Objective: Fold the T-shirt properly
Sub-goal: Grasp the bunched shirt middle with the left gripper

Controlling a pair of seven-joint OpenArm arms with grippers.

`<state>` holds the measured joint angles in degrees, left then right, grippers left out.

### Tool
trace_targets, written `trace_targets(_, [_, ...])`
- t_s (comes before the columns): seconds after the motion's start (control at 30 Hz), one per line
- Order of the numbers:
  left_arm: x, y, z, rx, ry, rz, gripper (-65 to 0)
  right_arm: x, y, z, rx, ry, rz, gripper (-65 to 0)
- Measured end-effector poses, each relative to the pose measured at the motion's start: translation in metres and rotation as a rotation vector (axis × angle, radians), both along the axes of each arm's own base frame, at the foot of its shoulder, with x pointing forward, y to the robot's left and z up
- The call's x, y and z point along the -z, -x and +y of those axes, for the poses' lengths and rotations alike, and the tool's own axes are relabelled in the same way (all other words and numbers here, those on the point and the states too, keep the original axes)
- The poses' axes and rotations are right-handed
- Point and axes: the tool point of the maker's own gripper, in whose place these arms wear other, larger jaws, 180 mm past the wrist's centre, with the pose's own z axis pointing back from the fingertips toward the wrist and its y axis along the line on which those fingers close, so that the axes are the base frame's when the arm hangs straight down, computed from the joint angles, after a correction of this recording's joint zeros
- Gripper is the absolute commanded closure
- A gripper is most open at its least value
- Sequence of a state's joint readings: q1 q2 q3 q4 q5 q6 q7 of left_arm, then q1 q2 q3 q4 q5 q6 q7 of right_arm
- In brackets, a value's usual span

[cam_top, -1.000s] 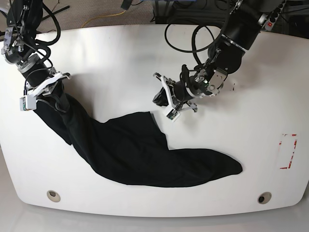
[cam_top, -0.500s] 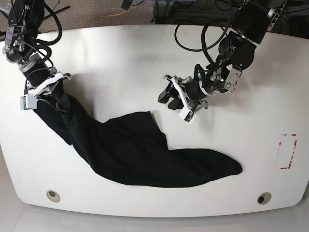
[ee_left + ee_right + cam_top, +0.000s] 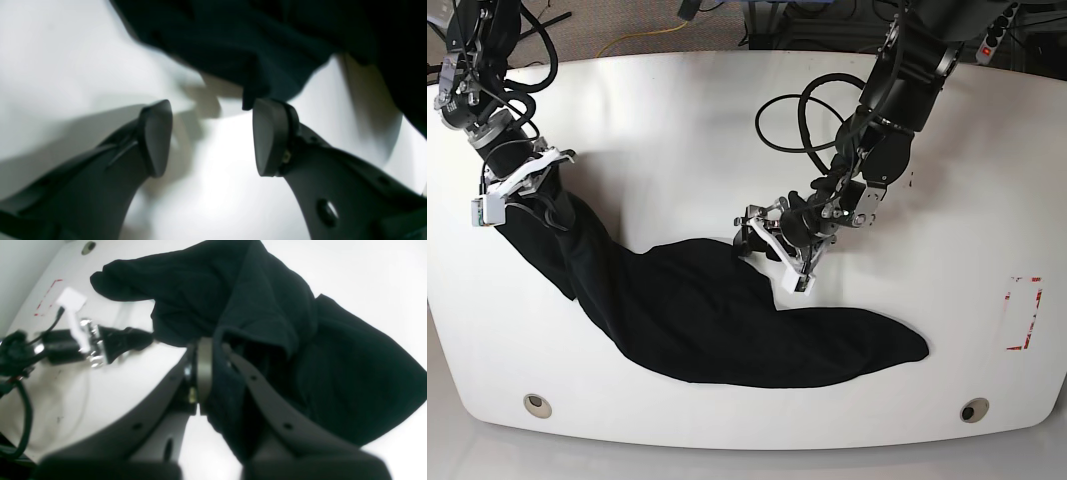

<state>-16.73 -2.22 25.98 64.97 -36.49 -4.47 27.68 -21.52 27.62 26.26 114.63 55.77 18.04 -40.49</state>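
The black T-shirt (image 3: 727, 320) lies bunched in a long band across the table (image 3: 677, 120), its peaked edge just ahead of the left gripper (image 3: 210, 136), whose jaws gape empty; the right gripper (image 3: 213, 373), clamped on one end, holds that end up.

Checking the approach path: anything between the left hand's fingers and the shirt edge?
Only bare white table; left hand open just short of the T-shirt edge, per left wrist view.

White rounded table (image 3: 677, 130), 2 grommet holes (image 3: 538, 404) near its front edge, cables (image 3: 642, 38) on floor behind.
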Motion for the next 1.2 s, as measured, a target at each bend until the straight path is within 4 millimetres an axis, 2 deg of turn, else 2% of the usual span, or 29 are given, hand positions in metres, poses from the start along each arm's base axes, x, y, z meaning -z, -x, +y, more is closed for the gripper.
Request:
trace_targets(0.27, [0.005,-0.019,-0.031,-0.003,0.04,0.05,-35.8,-0.003,-0.003,0.0,0.0,0.001,-0.012,0.0])
trace_targets(0.43, [0.01,-0.025,-0.041,-0.008,0.05,0.079,-35.1,-0.003,-0.005,-0.002,0.007,-0.004,-0.014,0.0])
trace_targets(0.47, [0.01,-0.026,-0.043,-0.009,0.052,0.08,-34.4,-0.003,-0.005,-0.002,0.008,-0.004,-0.014,0.0])
trace_targets(0.53, [0.013,-0.026,-0.044,-0.009,0.05,0.09,-29.0,-0.004,-0.006,-0.003,0.008,-0.004,-0.019,0.0])
trace_targets(0.63, [0.015,-0.026,-0.043,-0.015,0.051,0.089,-15.1,-0.004,-0.006,-0.003,0.009,-0.004,-0.02,0.0])
trace_targets(0.77, [0.018,-0.028,-0.039,-0.041,0.05,0.074,-5.3,-0.004,-0.006,-0.003,0.008,-0.004,-0.019,0.0])
trace_targets(0.87, [0.02,-0.027,-0.037,-0.048,0.052,0.069,-1.4,-0.004,-0.006,-0.003,0.008,-0.004,-0.018,0.0])
trace_targets(0.97, [0.02,-0.027,-0.034,-0.048,0.047,0.069,-0.1,-0.004,-0.006,-0.003,0.008,-0.004,-0.018,0.0])
trace_targets(1.2, [0.014,-0.017,-0.006,-0.048,0.009,0.018,-0.1,-0.004,-0.007,-0.003,0.01,-0.004,-0.02,0.0])
